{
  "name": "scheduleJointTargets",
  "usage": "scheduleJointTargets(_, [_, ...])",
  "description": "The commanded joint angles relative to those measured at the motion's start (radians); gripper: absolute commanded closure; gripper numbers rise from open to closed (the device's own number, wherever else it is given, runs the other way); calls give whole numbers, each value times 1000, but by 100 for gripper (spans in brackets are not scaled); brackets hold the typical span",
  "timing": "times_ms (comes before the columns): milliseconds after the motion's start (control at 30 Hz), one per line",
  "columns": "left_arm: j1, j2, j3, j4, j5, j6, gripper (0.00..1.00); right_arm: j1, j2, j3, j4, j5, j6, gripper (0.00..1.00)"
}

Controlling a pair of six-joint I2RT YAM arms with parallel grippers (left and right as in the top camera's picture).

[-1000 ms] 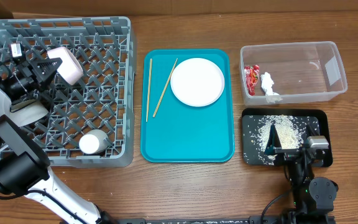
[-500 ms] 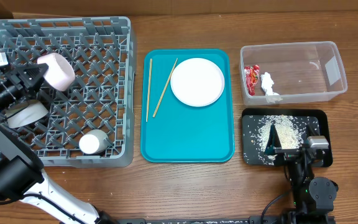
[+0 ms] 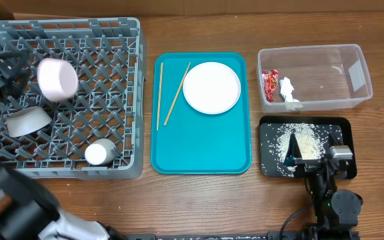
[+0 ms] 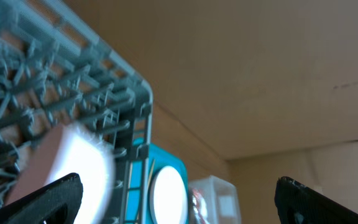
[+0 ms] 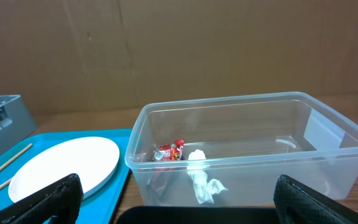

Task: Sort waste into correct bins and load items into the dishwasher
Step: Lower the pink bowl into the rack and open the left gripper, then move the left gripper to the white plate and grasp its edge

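The pale bowl (image 3: pixel 57 79) stands on edge among the pegs of the grey dishwasher rack (image 3: pixel 112 40), free of my left gripper (image 3: pixel 5 75), which is open, blurred and just left of it. In the left wrist view the bowl (image 4: pixel 73 168) shows beside the left finger, with nothing between the wide jaws (image 4: pixel 179 202). A second bowl (image 3: pixel 29 121) and a cup (image 3: pixel 100 153) also sit in the rack. The large plate (image 3: pixel 211 88) and two chopsticks (image 3: pixel 160 97) lie on the teal tray (image 3: pixel 202 153). My right gripper (image 3: pixel 307 159) is open over the black tray (image 3: pixel 342 127) of rice (image 3: pixel 299 140).
The clear tub (image 3: pixel 319 77) at the back right holds the red wrapper (image 3: pixel 270 83) and the tissue (image 3: pixel 288 90); the right wrist view shows the tub (image 5: pixel 328 134), wrapper (image 5: pixel 169 151) and tissue (image 5: pixel 201 177) straight ahead, with the plate (image 5: pixel 64 165) to the left.
My left gripper opened, let go of the bowl and drew back to the left; the bowl stays propped in the rack. The right arm has not moved.
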Motion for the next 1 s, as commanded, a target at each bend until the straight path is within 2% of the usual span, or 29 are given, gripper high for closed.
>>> scheduleJointTargets(0, [6, -222, 19, -40, -196, -67, 0, -3, -11, -10, 4, -1, -4, 0])
scheduleJointTargets(200, [0, -348, 19, -132, -315, -53, 0, -3, -11, -10, 4, 0, -4, 0])
scheduleJointTargets(333, [-39, -367, 19, -193, -272, 43, 1, -3, -11, -10, 4, -1, -4, 0])
scheduleJointTargets(467, [-163, -396, 19, -248, -281, 146, 2, -3, -11, -10, 4, -1, -4, 0])
scheduleJointTargets(600, [-417, -429, 19, -315, -521, 214, 2, -3, -11, -10, 4, -1, -4, 0])
scheduleJointTargets(833, [-1050, -357, 19, -367, -1181, 257, 0, -3, -11, -10, 4, -1, -4, 0])
scheduleJointTargets(967, [-1246, -230, 19, -337, -1261, 257, 6, -3, -11, -10, 4, -1, -4, 0])
